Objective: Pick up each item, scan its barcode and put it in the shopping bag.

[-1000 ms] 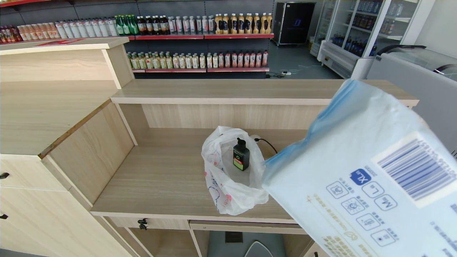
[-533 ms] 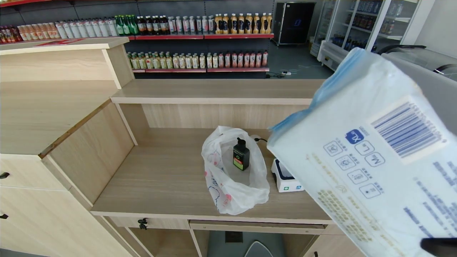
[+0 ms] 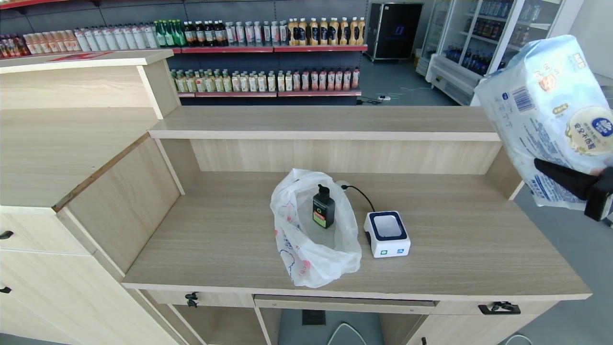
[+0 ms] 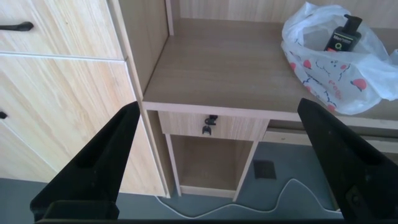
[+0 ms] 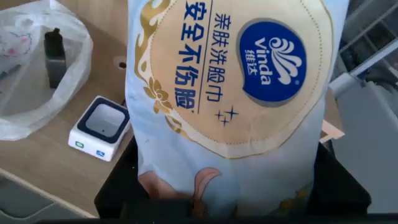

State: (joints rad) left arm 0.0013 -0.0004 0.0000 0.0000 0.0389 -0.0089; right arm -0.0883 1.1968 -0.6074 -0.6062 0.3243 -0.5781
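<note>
Pack: pack [image 3: 546,120] hangs high off the right end of the counter [image 3: 479,249], well apart from the scanner [image 3: 387,234].
Right gripper: right gripper [image 3: 565,175] is clamped on the pack's lower part.
Left gripper: left gripper [image 4: 217,106] has its jaws spread and holds nothing, well above counter height by the counter's left front.
Done: bottle [image 3: 323,210] stands in the bag [image 3: 292,239], so that item looks finished.
Left: pack is not bagged; whether it is scanned I cannot tell.

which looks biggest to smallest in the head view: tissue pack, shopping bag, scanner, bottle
1. tissue pack, but it is held nearer the camera, so its lead over the bag is unsure
2. shopping bag
3. scanner
4. bottle
</note>
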